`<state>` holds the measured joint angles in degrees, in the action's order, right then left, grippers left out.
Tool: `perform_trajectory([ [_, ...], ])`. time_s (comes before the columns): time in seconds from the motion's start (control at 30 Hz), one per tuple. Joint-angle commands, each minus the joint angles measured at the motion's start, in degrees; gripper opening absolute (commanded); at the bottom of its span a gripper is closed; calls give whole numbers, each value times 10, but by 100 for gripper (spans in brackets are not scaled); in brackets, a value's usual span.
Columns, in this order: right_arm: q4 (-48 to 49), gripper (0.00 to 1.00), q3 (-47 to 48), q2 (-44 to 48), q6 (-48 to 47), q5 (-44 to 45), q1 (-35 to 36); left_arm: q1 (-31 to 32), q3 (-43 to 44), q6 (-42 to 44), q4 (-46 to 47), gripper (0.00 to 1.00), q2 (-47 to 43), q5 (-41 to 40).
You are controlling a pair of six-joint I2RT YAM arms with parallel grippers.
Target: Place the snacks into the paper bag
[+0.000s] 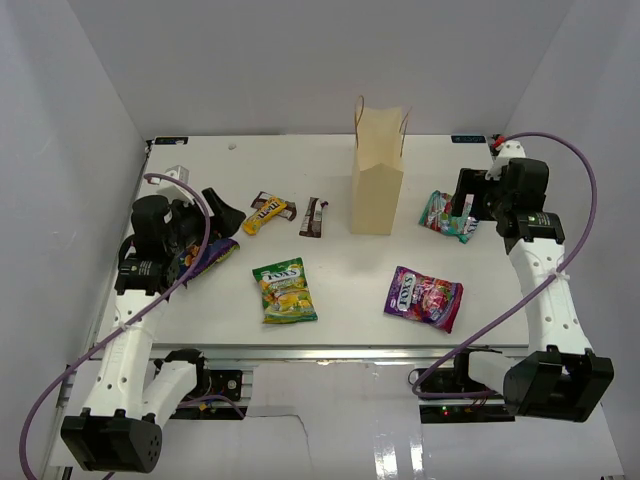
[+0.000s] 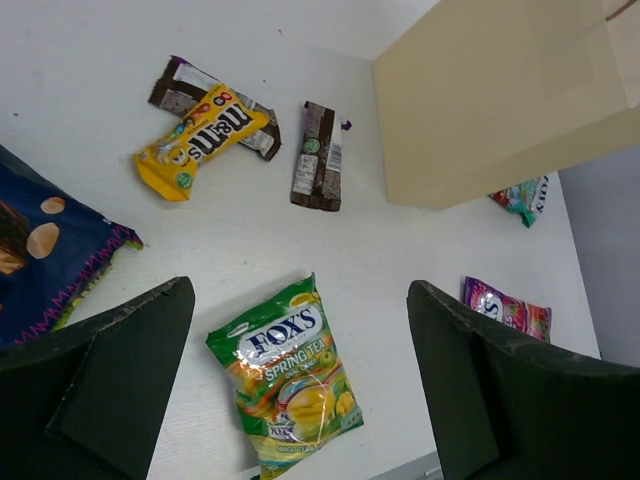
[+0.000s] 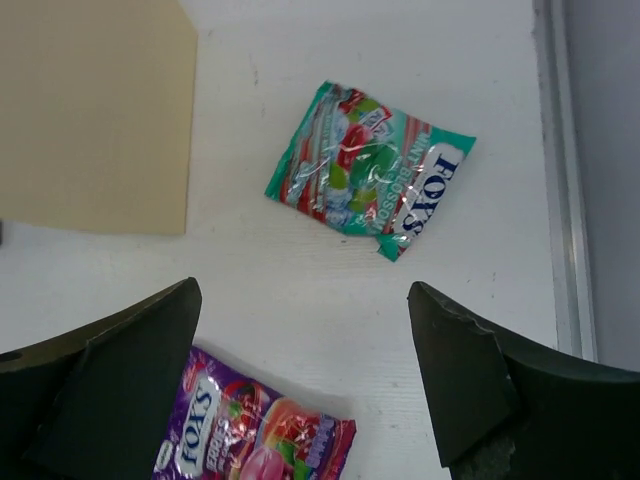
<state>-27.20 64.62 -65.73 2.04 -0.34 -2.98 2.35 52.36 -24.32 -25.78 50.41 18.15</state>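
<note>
The paper bag [image 1: 378, 170] stands upright near the far middle of the table [image 1: 350, 330], mouth up, handles above the rim. No snack can be seen going into it (its inside is hidden from every view).

The right gripper [image 3: 305, 390] hovers with its fingers spread wide and nothing between them. The teal packet [image 3: 370, 170] lies flat ahead of it, just right of the bag's foot and near the table's right edge. That packet looks like the pick in hand. The purple candy bag [image 3: 250, 435] lies closer to the arm bases.

The left gripper [image 2: 300, 385] is also spread wide and empty, beside the dark purple bag [image 2: 50, 250]. The green-yellow candy bag [image 2: 290, 375] shows on the table between its fingers. The yellow packet [image 2: 200, 135] and the dark bar [image 2: 318, 155] lie further on, left of the paper bag.

To do the pick well, I would centre the right fingers over the teal packet and come straight down. Close across its narrower span or on a crimped end, since the shiny film will likely slip and crumple. Then lift well above the rim and handles before moving across. The bag looks light and could tip at a nudge. Let go only when the packet hangs squarely over the mouth.
</note>
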Motion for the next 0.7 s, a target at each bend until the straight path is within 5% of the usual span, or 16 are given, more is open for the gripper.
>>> perform_trajectory([
  [0.0,-51,90,37,-3,-85,-152,0,-2,17,-16,-6,98,-2,54],
  [0.07,-99,90,52,-2,-180,-322,0,-2,10,-34,-10,98,-2,75],
  [0.13,-252,90,65,-4,-454,-439,13,-2,3,-44,-22,98,-2,86],
  [0.2,-304,90,53,-2,-563,-412,80,-2,-11,-57,-30,98,-3,96],
  [0.43,-233,90,-73,-12,-551,-263,172,-1,-51,-102,-37,98,-5,130],
  [0.67,-173,92,-49,-130,-484,-214,234,3,-81,-138,-45,98,0,147],
])
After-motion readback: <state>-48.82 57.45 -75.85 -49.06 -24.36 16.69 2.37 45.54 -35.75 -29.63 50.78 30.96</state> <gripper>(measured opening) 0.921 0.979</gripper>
